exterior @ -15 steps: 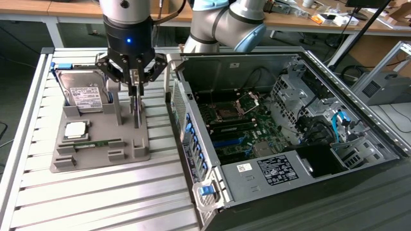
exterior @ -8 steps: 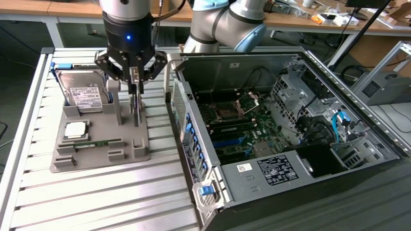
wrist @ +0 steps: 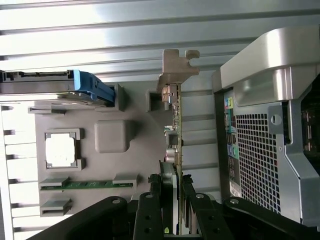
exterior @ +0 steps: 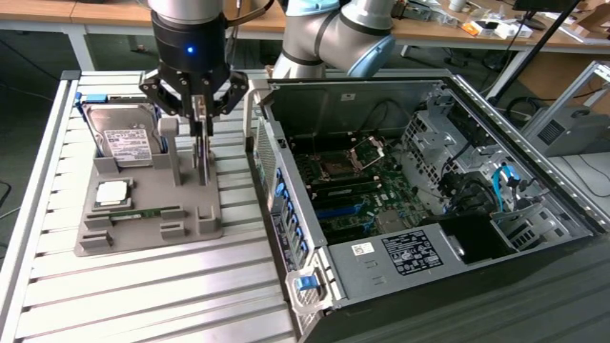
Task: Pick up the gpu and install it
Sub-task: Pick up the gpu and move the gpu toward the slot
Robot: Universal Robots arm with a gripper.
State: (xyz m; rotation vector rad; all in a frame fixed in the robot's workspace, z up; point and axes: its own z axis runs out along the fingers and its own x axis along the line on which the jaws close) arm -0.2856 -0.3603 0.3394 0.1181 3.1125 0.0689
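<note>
Robot gripper (exterior: 197, 130) hangs directly over the gray tray (exterior: 143, 230) on the table (exterior: 143, 304), fingers (wrist: 188, 197) clamped on the upper edge of the gpu (exterior: 203, 161). The card hangs on edge in the air above the tray's side nearest the open computer case (exterior: 381, 275). Its long axis runs along the tray, bracket (wrist: 176, 65) at the far end from the fingers.

On the tabletop (exterior: 143, 300), the holder tray (exterior: 196, 232) sits to the exterior view's left of the computer case (exterior: 333, 103). In the tray: hard drive (exterior: 124, 136) at the far end, CPU (exterior: 111, 191) and RAM stick (exterior: 133, 212) in front of it; gpu (exterior: 203, 161) held on edge in the air above the tray's side nearest the case, pincer (exterior: 198, 107) clasping its top edge.
</note>
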